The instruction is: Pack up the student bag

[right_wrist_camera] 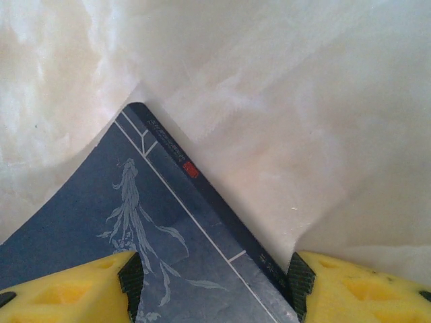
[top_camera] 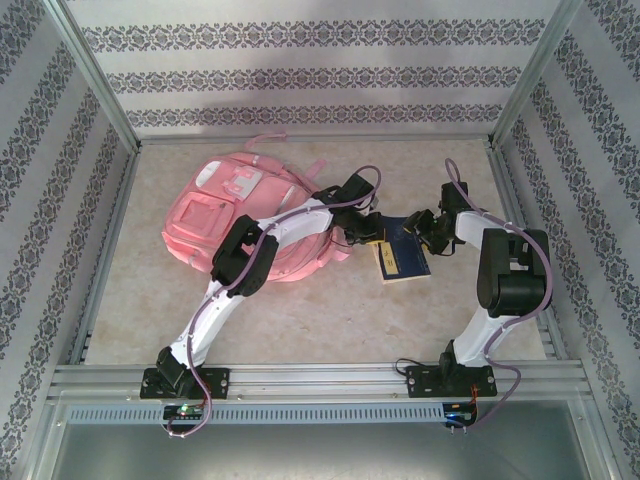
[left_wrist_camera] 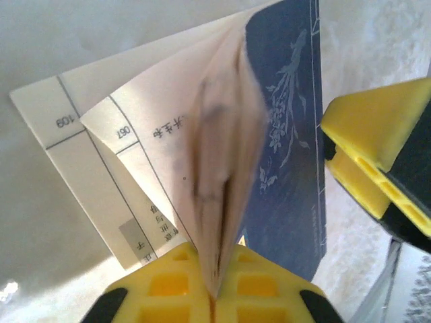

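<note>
Left tool [left_wrist_camera: 215, 299] is pressed together on a sheaf of pages [left_wrist_camera: 222, 168] of the blue-covered book [top_camera: 402, 258], fanning it partly open. Right tool [right_wrist_camera: 212, 269], facing it from the book's other side, is spread with its jaws straddling a cover corner, not gripping. The student bag [top_camera: 205, 220] lies flat on the desk [top_camera: 330, 310] just left of the left tool, partly under that arm. It looks like soft, limp fabric, probably light and prone to sagging shut. A firm seam, such as the zipper edge of the opening or the top loop [top_camera: 265, 140], seems the best hold.
</note>
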Robot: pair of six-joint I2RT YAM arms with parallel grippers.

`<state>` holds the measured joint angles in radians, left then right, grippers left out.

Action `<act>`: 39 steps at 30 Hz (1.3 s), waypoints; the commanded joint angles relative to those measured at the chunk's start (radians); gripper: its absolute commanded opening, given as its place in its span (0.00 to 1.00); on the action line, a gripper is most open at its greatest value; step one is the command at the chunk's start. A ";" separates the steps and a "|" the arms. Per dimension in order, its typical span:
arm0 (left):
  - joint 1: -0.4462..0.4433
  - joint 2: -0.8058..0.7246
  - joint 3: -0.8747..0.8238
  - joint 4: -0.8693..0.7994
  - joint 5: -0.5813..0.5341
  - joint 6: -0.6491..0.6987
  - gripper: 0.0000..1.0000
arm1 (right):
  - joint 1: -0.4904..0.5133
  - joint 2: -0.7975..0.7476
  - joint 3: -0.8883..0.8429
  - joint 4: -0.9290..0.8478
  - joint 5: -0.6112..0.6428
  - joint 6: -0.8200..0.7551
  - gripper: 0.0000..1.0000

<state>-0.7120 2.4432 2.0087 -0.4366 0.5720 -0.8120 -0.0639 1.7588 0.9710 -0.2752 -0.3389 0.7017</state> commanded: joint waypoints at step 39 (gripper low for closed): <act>0.056 -0.728 -0.437 -0.014 0.205 0.353 0.00 | 0.268 -0.714 -0.516 0.738 -0.548 0.261 0.87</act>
<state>-0.6590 1.7733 1.5597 -0.4500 0.7700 -0.5137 0.1650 1.0851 0.4152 0.4683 -0.8616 0.9913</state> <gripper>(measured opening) 0.060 0.877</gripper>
